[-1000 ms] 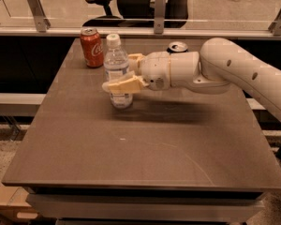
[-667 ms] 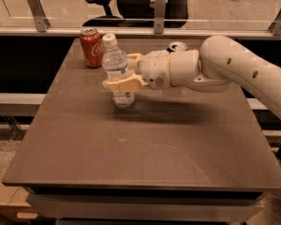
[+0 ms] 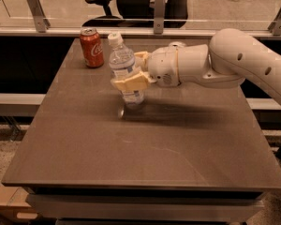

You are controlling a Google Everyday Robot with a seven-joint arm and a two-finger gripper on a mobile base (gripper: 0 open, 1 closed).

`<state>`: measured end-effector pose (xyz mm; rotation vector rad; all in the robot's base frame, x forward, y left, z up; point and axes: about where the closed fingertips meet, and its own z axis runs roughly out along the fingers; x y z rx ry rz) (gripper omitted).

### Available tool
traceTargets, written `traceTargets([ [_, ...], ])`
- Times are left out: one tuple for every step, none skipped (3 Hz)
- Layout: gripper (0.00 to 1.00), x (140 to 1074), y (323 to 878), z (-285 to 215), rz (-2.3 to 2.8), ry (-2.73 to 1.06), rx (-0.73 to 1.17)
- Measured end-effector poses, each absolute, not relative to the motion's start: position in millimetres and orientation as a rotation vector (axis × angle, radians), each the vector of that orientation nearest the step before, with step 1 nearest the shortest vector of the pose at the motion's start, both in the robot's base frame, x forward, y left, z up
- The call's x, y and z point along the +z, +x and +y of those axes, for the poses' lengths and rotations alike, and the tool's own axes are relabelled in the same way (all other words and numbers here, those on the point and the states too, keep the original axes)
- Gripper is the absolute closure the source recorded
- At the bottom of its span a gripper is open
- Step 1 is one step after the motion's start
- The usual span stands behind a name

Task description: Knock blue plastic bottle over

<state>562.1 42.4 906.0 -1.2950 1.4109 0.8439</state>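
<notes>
The blue plastic bottle [image 3: 122, 62] is clear and ribbed, with a white cap and a white-and-blue label. It stands on the back half of the brown table [image 3: 145, 144], its top leaning to the left. My gripper [image 3: 134, 69] reaches in from the right at label height. One beige finger [image 3: 130, 83] lies across the bottle's front and the other [image 3: 141, 56] is behind it. The gripper is shut on the bottle. The bottle's base [image 3: 132, 100] touches the table.
A red Coca-Cola can [image 3: 92, 48] stands upright at the table's back left, just left of the bottle. The silver top of another can [image 3: 176, 44] shows behind my wrist. A glass rail with metal posts runs behind the table, and office chairs stand beyond it.
My gripper and the bottle have shifted slightly to the right. The bottle's base moved more than its cap, so it leans further left. The red can has not moved.
</notes>
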Motion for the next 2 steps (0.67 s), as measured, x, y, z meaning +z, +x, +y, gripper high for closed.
traceTargets([
  [1.0,906,561,21,1.483,-1.29,0.784],
  [1.0,905,558,-3,1.576,-1.285,0.709],
])
